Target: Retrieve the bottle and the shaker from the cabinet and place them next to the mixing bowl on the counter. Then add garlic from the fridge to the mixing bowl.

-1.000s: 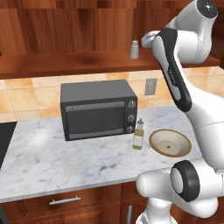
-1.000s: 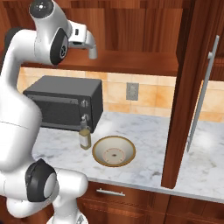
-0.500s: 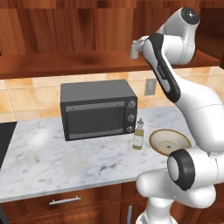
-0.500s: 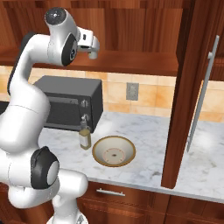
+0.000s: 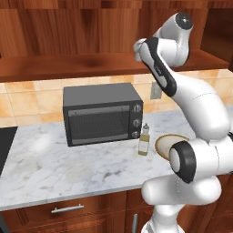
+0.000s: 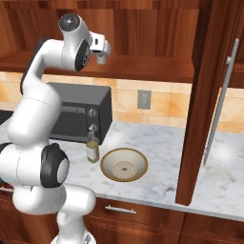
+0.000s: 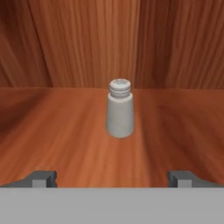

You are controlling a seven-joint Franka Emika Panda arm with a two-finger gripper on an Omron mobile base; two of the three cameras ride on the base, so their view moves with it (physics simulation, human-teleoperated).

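Marble tabletop [image 5: 54, 168] spans the lower half of the left base view, over reddish wooden drawers, with a tan tiled wall behind it. On this tabletop a dark grey toaster oven [image 5: 102, 113] stands at frame centre; the bottle [image 5: 144, 140] stands upright just beside its lower right corner, and the mixing bowl [image 6: 124, 164] lies just beside the bottle, at centre of the right base view. The cabinet [image 6: 143, 66] crosses the upper part of both base views as a long wooden shelf board backed by dark wood panels. The shaker [image 7: 120, 108] stands upright on that shelf, at centre of the hand view, apart from the back panel. The pincer [image 7: 112, 178] is released, jaws spread wide, with its fingertips [image 7: 41, 178] at the bottom corners of the hand view; the shaker sits ahead of them, untouched. A tall reddish-brown wooden door with a long metal handle [image 6: 219, 102] occupies the right of the right base view.
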